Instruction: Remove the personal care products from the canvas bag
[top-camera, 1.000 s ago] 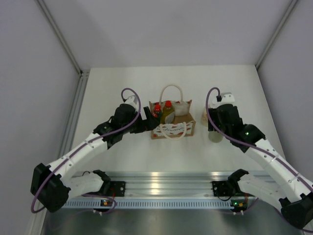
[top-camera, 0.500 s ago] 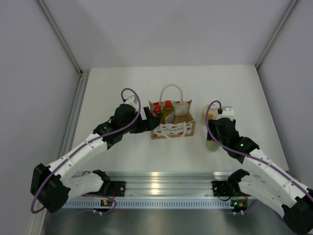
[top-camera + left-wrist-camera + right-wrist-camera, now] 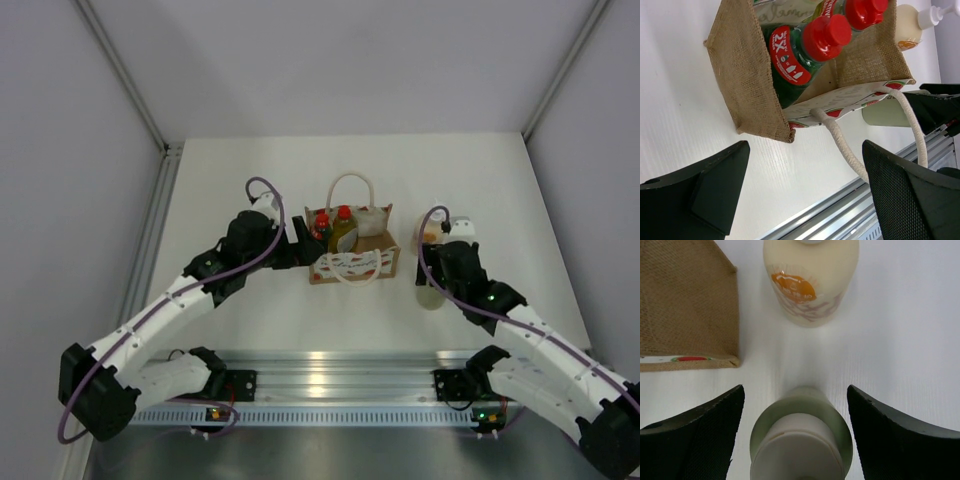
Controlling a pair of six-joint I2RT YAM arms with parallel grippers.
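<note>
your left gripper (image 3: pixel 805 147) hangs wide open just beside the canvas bag's (image 3: pixel 747 90) left end, mid-desk. the dark green bottle (image 3: pixel 787 67) stands upright in that near end, red cap up. your right gripper (image 3: pixel 795 388), jaws apart, straddles the pale green bottle (image 3: pixel 800 435) outside.

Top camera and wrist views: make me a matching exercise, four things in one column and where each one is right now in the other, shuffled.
1. cream pump bottle with orange label
2. pale green bottle with white cap
3. dark green bottle with red cap
4. left gripper

A. inside the tan canvas bag
B. open, beside the bag
C. between the right gripper's fingers
D. on the white table, no gripper around it

Pairs: 1-D, 2-C, 3-A, 4-B
</note>
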